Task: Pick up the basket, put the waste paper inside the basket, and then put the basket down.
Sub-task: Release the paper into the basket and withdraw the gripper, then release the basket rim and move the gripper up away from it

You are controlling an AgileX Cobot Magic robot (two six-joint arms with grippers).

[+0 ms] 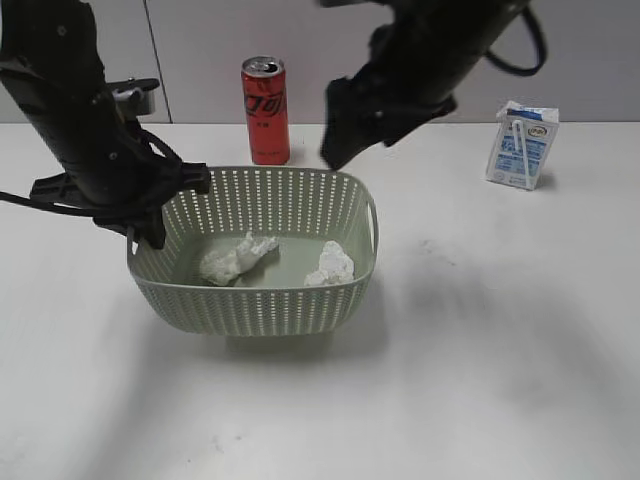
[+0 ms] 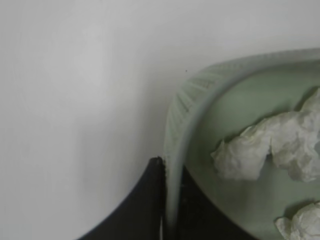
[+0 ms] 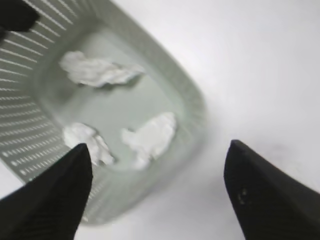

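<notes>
Matte white table [image 1: 480, 380], left hand [image 1: 150, 215] clamping slotted sage basket [image 1: 262, 300] rim, crumpled paper wads [image 1: 237, 258] inside, right hand [image 3: 157, 192] spread wide, empty.

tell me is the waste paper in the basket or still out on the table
In the basket. Three white wads of waste paper lie on the floor of the basket in the right wrist view; no wads show on the table.

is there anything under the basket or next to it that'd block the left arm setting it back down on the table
Nothing visible does. The left gripper is clamped on the basket rim, and the table around and in front of it is bare. The red soda can and drink carton stand farther back, apart from it.
</notes>
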